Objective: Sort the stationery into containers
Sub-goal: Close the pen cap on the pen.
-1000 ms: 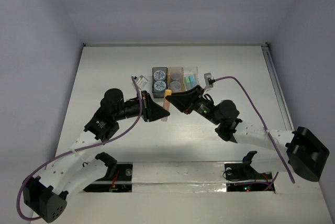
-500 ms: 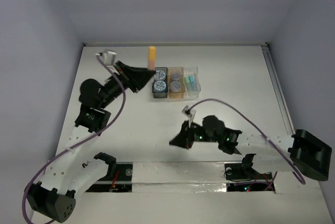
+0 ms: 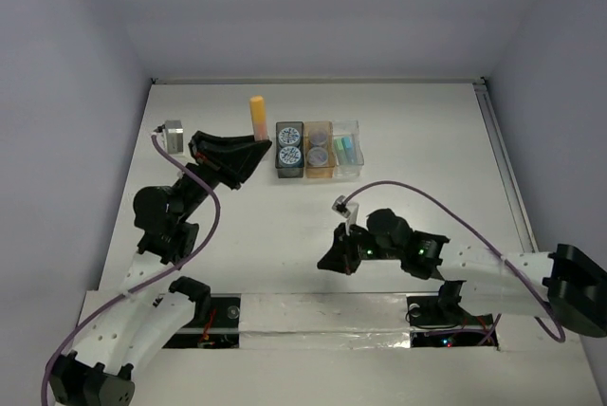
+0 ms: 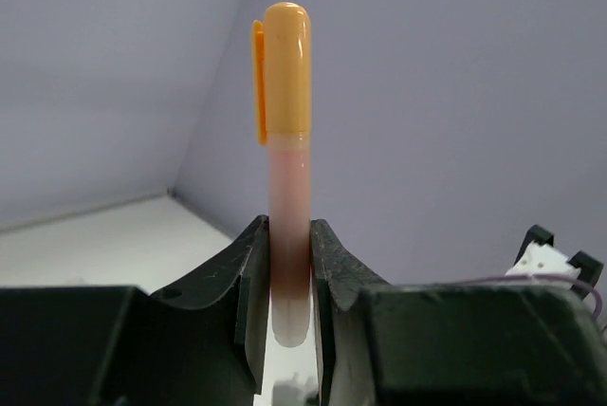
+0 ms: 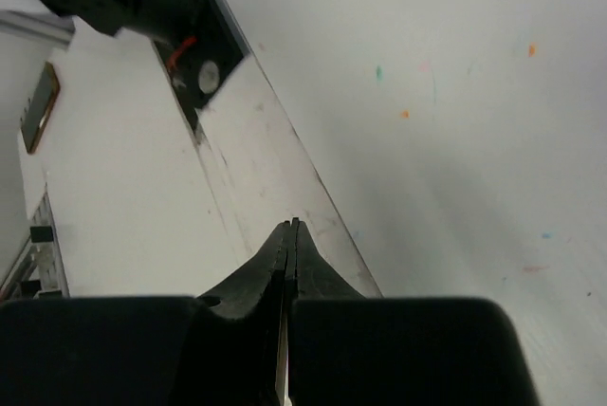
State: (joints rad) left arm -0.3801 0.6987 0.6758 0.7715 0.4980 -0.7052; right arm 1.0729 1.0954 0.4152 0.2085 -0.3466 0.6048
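Nearest the bases, on the right arm (image 3: 417, 252), the jaws are pressed fully together with nothing between them, low over the front of the bench (image 3: 427, 140). This arm is judged to be moving aside so that the way to the boxes is left free. Farther out, on the left arm (image 3: 180, 199), the jaws are clamped on the pale lower barrel of an orange-capped pen (image 4: 287, 121). It is carried roughly upright, cap and clip uppermost, lifted off the bench and just left of the dark grey box (image 3: 278, 152). The low grip is probably chosen so that the short tail below the jaws can be led into a box first. Beyond and to the right, three joined boxes are set in a row. Two patterned discs (image 3: 290, 136) are held in the dark grey one, greyish discs (image 3: 319, 152) in the tan-orange box (image 3: 320, 176), and teal and light-blue stubs (image 3: 345, 146) in the clear box (image 3: 349, 169). The pen would seem best placed with the stubs, so it would have to be carried across the other two boxes.
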